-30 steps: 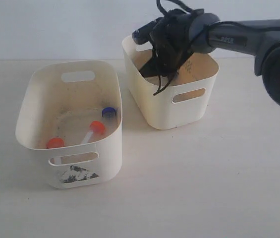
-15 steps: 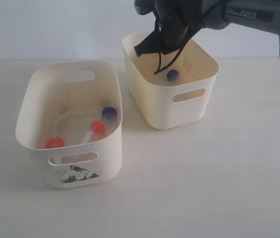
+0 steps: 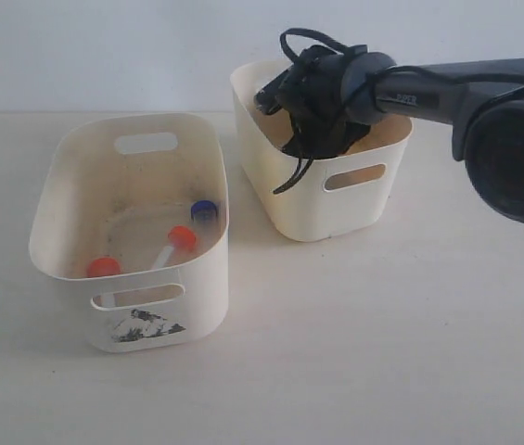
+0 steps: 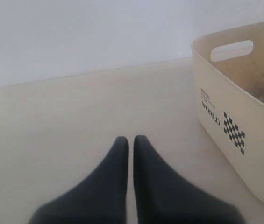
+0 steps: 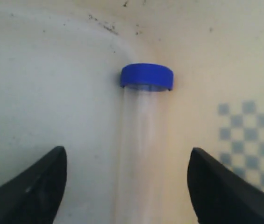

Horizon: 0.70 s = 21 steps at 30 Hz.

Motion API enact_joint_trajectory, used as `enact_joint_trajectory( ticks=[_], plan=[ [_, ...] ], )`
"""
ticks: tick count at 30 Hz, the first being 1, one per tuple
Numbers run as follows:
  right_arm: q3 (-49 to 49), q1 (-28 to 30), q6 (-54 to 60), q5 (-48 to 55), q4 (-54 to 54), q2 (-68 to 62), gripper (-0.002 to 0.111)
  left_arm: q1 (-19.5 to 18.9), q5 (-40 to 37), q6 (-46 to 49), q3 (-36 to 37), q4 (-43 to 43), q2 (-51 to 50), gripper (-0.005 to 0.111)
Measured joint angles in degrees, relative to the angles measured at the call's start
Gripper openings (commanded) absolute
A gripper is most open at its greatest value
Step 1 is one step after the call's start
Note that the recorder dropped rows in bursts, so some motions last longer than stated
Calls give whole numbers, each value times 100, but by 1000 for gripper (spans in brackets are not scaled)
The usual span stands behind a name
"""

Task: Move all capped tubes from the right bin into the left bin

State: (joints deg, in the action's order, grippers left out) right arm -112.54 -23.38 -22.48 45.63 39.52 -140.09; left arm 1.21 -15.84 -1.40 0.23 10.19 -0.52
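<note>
nearest in the exterior view, on the pale desk [image 3: 336, 362], stands the larger cream plastic bin [image 3: 208, 287]. it is rounded-rectangular with oval handle slots and has a torn black-grey mark [image 3: 143, 326] under the near slot. three small clear capped tubes lie on its floor. one with an orange-red cap [image 3: 104, 267] is by the front wall, another orange-red-capped one [image 3: 182, 238] is toward the middle, and a blue-capped one [image 3: 204, 209] is just behind that, near the right wall.

the left wrist view shows the left pincer [image 4: 130, 140] high over bare desk. its two dark fingers are together with nothing between them. the larger bin is just beside it, showing black "world" lettering [image 4: 210, 113] and a checker pattern on its outer wall.

farther back and to the right, set apart from the first bin by a strip of desk, is the smaller cream plastic bin [image 3: 313, 211]. the dark grey arm [image 3: 447, 82] comes in from the right. its wrist, wrapped in black cables [image 3: 291, 171], dips over the bin's rim, and the wall hides the fingertips from this side.

in the right wrist view the right pincer [image 5: 127, 158] is down inside this smaller bin with its fingers well apart. between them a clear plastic tube with a blue screw cap [image 5: 143, 121] lies on the floor. neither finger touches it. the tube lies next to the wall that carries a faint checkered mark [image 5: 253, 140].
</note>
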Motion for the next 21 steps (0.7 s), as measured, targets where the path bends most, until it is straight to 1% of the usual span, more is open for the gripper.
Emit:
enact_joint_trajectory(
  ticks=[2, 5, 10, 11, 12, 13, 16, 19, 21],
  plan=[
    [-12, -9, -48, -21, 144, -87, 68, 0, 0, 0, 0, 0, 0, 4],
    [-49, -9, -93, -49, 482, -206, 56, 0, 0, 0, 0, 0, 0, 4],
    [-98, -26, -323, 249, 1265, -396, 54, 0, 0, 0, 0, 0, 0, 4],
    [-98, -26, -367, 316, 1412, -428, 50, 0, 0, 0, 0, 0, 0, 4],
    [-98, -26, -367, 363, 1508, -442, 40, 0, 0, 0, 0, 0, 0, 4],
    [-98, -36, -367, 433, 1601, -475, 33, 0, 0, 0, 0, 0, 0, 4],
    [-98, -36, -421, 452, 1651, -510, 16, 0, 0, 0, 0, 0, 0, 4],
    [-98, -36, -461, 452, 1651, -510, 4, 0, 0, 0, 0, 0, 0, 4],
    [-98, -36, -461, 452, 1661, -510, -1, 0, 0, 0, 0, 0, 0, 4]
  ],
)
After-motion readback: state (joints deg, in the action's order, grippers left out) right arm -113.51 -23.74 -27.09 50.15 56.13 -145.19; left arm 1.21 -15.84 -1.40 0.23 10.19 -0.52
